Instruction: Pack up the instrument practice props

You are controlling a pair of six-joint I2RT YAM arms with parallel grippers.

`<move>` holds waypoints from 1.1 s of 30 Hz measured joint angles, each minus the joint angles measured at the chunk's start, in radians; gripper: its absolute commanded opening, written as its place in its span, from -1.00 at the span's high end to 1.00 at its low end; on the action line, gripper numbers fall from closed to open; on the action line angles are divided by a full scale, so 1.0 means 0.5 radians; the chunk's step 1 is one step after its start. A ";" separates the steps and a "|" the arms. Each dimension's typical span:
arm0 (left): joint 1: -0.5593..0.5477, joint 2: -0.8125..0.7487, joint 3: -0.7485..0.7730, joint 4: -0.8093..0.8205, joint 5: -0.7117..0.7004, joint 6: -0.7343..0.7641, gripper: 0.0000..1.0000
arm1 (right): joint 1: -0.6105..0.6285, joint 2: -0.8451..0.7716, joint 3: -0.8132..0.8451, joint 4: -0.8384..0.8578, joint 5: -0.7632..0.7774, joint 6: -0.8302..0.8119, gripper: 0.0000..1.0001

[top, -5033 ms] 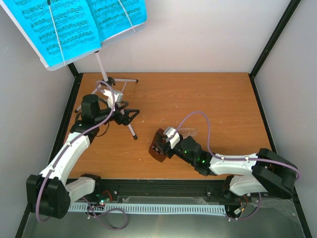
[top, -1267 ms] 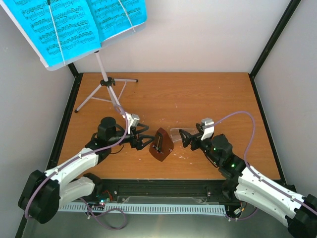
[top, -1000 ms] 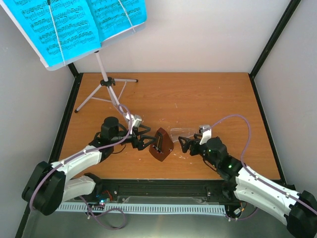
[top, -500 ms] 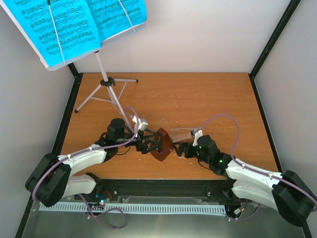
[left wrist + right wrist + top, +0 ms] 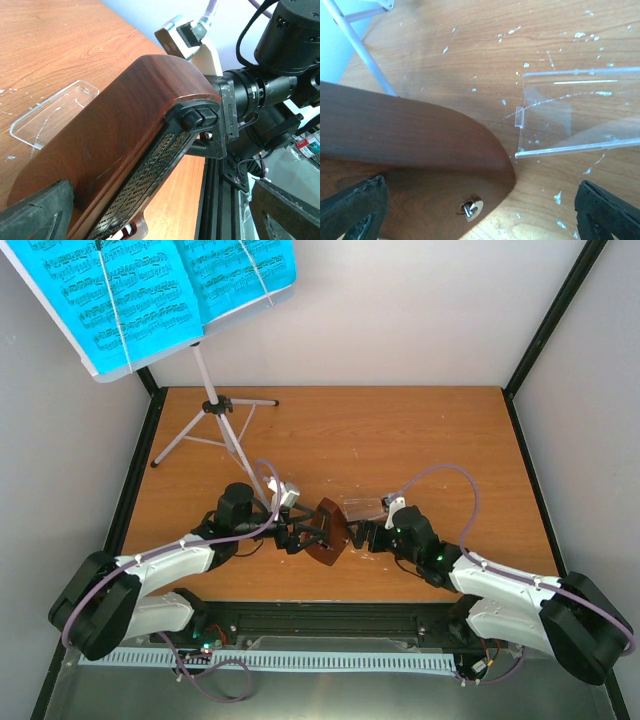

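Observation:
The brown metronome point(image 5: 330, 528) lies tilted near the table's front edge, its scale face point(image 5: 150, 175) toward the left wrist camera. My left gripper point(image 5: 305, 537) is open at its left side, and the body point(image 5: 110, 125) sits between the wide-apart fingers point(image 5: 35, 210). From the right, my open right gripper point(image 5: 362, 536) faces the metronome's wooden side point(image 5: 410, 140). The clear cover point(image 5: 368, 505) lies flat on the table just behind it point(image 5: 575, 120). The cyan sheet music point(image 5: 150, 290) rests on the silvery stand point(image 5: 215, 390) at the back left.
The stand's tripod legs point(image 5: 190, 445) spread over the back left of the wooden table point(image 5: 430, 430); one leg point(image 5: 360, 45) shows in the right wrist view. Walls close the table on three sides. A black rail point(image 5: 330, 615) runs along the front edge.
Both grippers have closed in on the metronome, the left from its left and the right from its right. The metronome has not visibly turned. The cover and stand have not moved.

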 measured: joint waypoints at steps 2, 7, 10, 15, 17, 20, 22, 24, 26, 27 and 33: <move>0.000 -0.007 -0.003 -0.006 -0.008 0.000 -0.93 | 0.000 -0.002 0.019 -0.014 0.044 0.001 -1.00; -0.003 -0.018 -0.008 -0.077 -0.079 0.004 -0.93 | -0.001 -0.129 0.033 -0.089 0.188 0.018 -1.00; -0.003 -0.017 -0.006 -0.123 -0.143 0.029 -0.91 | -0.001 -0.243 0.033 -0.127 0.268 0.024 -1.00; -0.004 0.018 0.043 -0.198 -0.211 0.121 -0.78 | -0.001 -0.404 0.016 -0.194 0.376 0.047 -1.00; -0.005 0.027 0.059 -0.209 -0.224 0.149 -0.70 | -0.002 -0.446 -0.001 -0.214 0.405 0.054 -1.00; -0.006 0.029 0.067 -0.213 -0.234 0.179 -0.62 | -0.002 -0.490 -0.035 -0.223 0.428 0.070 -1.00; -0.008 0.043 0.079 -0.216 -0.240 0.191 -0.59 | -0.002 -0.516 -0.064 -0.222 0.438 0.088 -1.00; -0.009 0.063 0.094 -0.220 -0.248 0.199 -0.57 | -0.002 -0.535 -0.093 -0.222 0.442 0.107 -1.00; -0.010 0.074 0.109 -0.221 -0.255 0.206 -0.53 | -0.002 -0.540 -0.105 -0.222 0.443 0.117 -1.00; -0.010 0.077 0.117 -0.221 -0.256 0.211 -0.51 | -0.002 -0.540 -0.105 -0.223 0.443 0.121 -1.00; -0.011 0.105 0.174 -0.227 -0.255 0.240 -0.40 | -0.002 -0.554 -0.105 -0.223 0.448 0.130 -1.00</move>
